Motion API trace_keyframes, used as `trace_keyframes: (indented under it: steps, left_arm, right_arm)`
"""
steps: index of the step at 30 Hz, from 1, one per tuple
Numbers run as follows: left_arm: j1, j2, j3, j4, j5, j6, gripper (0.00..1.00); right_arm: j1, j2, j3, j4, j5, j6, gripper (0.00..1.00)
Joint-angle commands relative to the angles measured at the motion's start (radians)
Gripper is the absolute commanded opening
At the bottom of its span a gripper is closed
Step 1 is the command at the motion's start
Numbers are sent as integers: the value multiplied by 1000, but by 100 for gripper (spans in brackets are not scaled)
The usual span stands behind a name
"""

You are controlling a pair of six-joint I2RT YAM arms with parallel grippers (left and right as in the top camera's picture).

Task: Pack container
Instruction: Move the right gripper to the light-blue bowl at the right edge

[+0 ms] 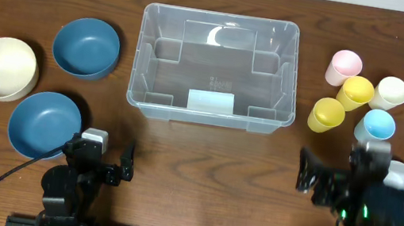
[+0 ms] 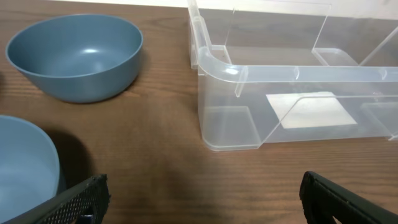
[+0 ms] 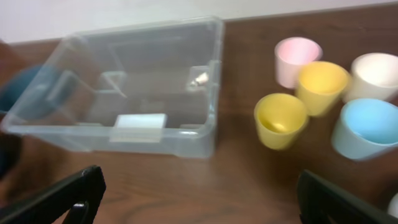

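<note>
The container [image 1: 217, 67] sits empty in the middle of the table [image 1: 200, 177], with its long side going left to right. From above, it lies ahead of both arms and between them, and neither looks much nearer. The left pincer [image 1: 103, 158] is by the blue bowls [image 1: 46, 123] and the right pincer [image 1: 334, 171] is by the cups [image 1: 328, 114]. In the left wrist view, the container is ahead and to the right, and the left pincer is wide and holds nothing. In the right wrist view, the container is ahead and to the left, and the right pincer is wide too, touching nothing.
</note>
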Motion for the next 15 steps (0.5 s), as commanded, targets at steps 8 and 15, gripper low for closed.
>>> trace_keyframes:
  steps: [8, 15]
  left_arm:
    - [6, 2, -20, -1, -5, 17, 98]
    - [6, 2, -20, -1, -5, 17, 98]
  right_arm:
    - [-204, 500, 532, -309, -129, -196, 99]
    - [-240, 539, 567, -327, -314, -219, 99]
